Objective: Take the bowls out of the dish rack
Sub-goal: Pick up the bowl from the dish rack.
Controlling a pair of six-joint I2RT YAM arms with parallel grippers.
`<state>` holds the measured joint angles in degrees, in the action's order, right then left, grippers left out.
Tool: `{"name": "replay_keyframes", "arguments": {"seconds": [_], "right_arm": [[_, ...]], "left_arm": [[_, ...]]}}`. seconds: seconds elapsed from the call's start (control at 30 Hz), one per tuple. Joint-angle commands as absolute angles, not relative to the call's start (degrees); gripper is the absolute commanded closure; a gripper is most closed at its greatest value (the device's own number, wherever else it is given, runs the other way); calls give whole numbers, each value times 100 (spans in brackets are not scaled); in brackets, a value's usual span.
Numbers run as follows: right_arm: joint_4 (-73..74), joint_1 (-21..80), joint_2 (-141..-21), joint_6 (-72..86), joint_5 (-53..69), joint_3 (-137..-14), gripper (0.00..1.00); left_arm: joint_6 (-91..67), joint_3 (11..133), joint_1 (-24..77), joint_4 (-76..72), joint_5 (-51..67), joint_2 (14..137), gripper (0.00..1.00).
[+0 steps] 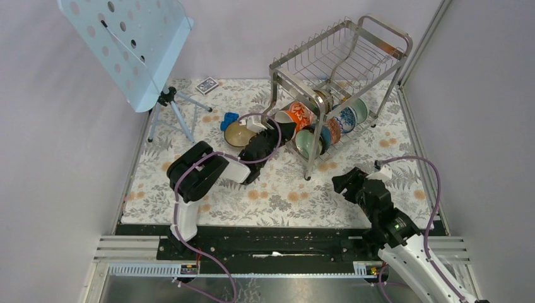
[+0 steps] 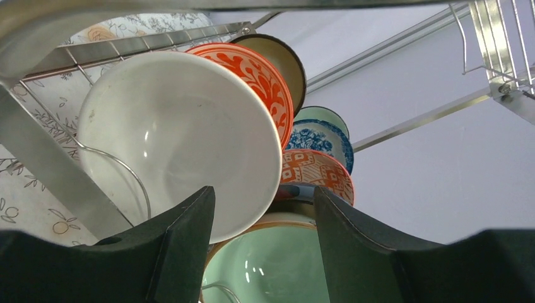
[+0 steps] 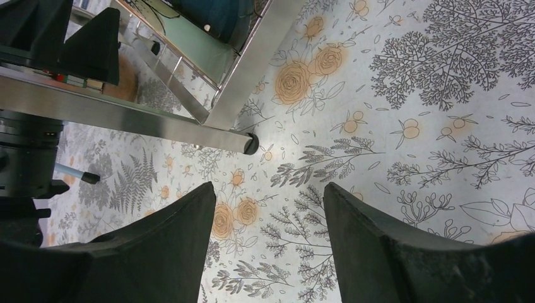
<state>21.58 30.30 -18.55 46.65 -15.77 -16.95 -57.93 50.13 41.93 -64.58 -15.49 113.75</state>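
Note:
The dish rack stands at the back right, with several bowls on edge in its lower tier. My left gripper reaches into that tier. Its jaws are open, astride the lower rim of the white bowl, and a gap shows beside the right finger. Behind it stand an orange-red bowl, a blue-and-white bowl and, below, a pale green bowl. A brown bowl with a tan inside sits on the cloth left of the rack. My right gripper hangs open over the cloth, holding nothing.
A pale blue perforated music stand on a tripod stands at the back left. A card box and a blue object lie on the floral cloth. The rack's front leg and foot are just ahead of my right gripper.

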Motion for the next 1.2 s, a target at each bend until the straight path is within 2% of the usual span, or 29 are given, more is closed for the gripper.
{"name": "replay_keyframes", "arguments": {"seconds": [0.0,0.33,0.63,0.83,1.0,1.17], "right_arm": [[2183,3002,-1609,4608,-1558,-1619,29],[2103,3002,-1629,4550,-1545,-1581,29],[2075,2997,-1619,4535,-1521,-1553,29],[2057,3003,-1650,4522,-1508,-1550,29],[2048,3001,-1652,4518,-1504,-1548,29],[2040,3003,-1674,4503,-1497,-1554,29]], "left_arm": [[-5578,5283,4233,-7150,-1968,11477,37],[-5437,5540,4236,-7044,-1868,11718,45],[-5391,5659,4236,-6935,-1807,11842,59],[-5410,5701,4236,-6931,-1764,11901,59],[-5449,5756,4245,-6862,-1747,11959,55],[-5455,5774,4249,-6894,-1687,12008,57]]}}
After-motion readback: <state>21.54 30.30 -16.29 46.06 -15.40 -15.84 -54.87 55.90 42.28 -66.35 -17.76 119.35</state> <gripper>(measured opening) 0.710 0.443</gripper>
